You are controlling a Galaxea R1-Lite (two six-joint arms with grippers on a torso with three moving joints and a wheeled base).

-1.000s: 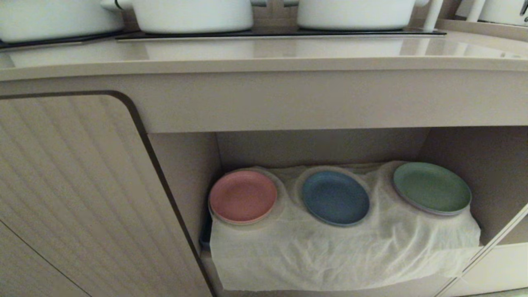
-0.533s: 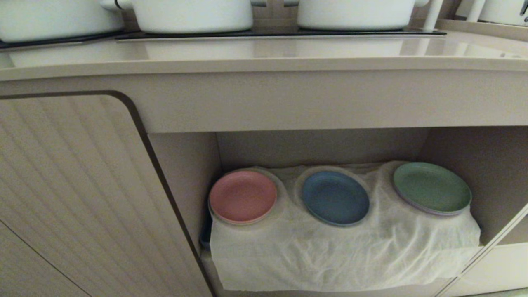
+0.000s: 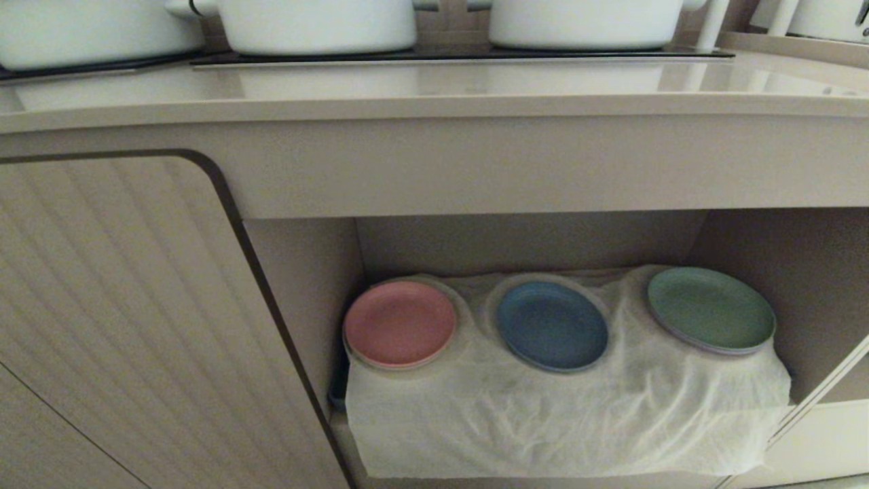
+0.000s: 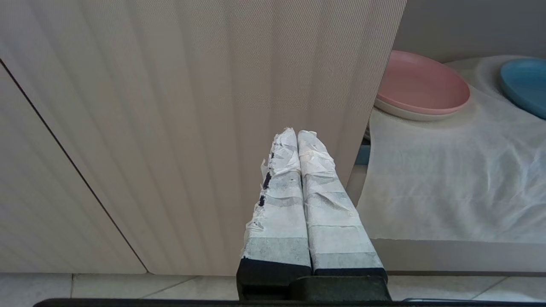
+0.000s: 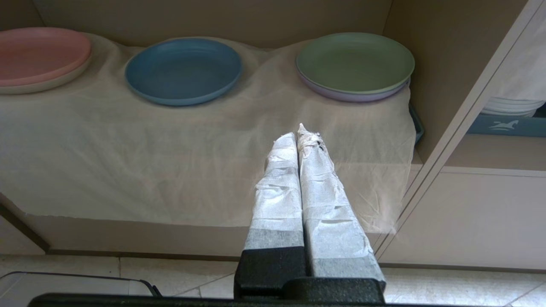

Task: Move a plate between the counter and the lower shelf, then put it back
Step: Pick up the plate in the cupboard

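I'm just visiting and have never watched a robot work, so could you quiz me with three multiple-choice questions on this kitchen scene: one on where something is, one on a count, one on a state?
1. Where is the blue plate?
A. on the counter
B. on the lower shelf, between the pink and green plates
C. in a pincer

2. How many white pots stand fully or partly in view along the counter's back?
A. none
B. one
C. at least three

3. How is the right pincer?
A. shut and empty
B. wide open
C. clamped on a plate

Answers:
1 B: the blue plate lies on the white cloth of the lower shelf, pink plate one side, green plate the other.
2 C: three pots show above the counter.
3 A: the right pincer has its taped fingers pressed together, short of the cloth.
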